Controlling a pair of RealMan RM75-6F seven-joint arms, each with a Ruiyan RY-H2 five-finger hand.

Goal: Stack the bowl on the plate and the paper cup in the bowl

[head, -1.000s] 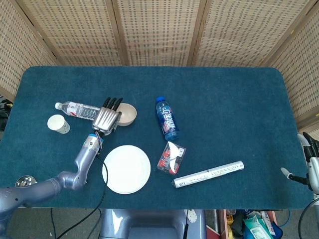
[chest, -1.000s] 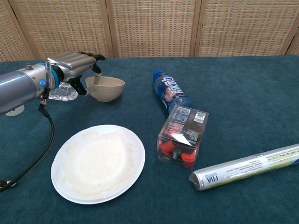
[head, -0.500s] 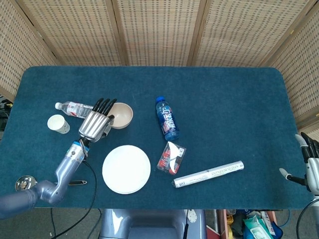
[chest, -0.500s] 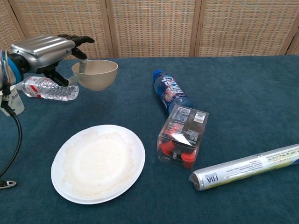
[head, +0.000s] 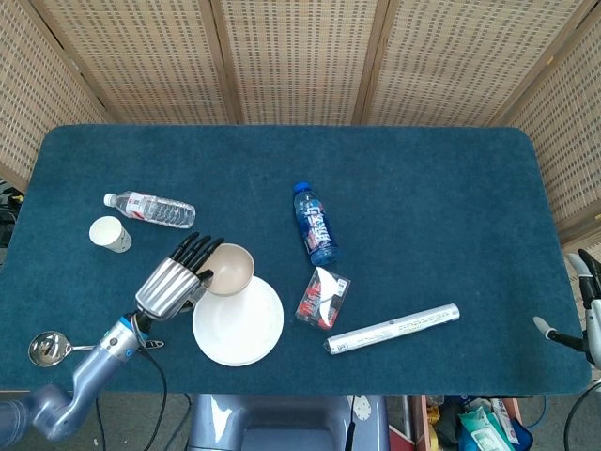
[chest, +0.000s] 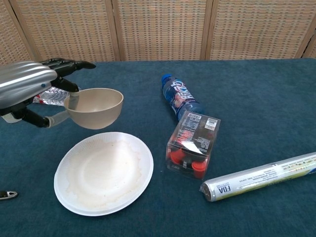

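Left hand pinches the bowl by its rim, held in the air over the far left edge of the plate. Rim-only grip could let it tilt or slip, landing off-centre. Cup sits well apart on the table; right hand barely visible, open and empty; can't tell if it's resting or held in the air

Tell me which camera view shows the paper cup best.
The head view. There the paper cup stands in full on the table near its left edge, below the clear water bottle. In the chest view it cannot be made out; the left robot hand fills that side.
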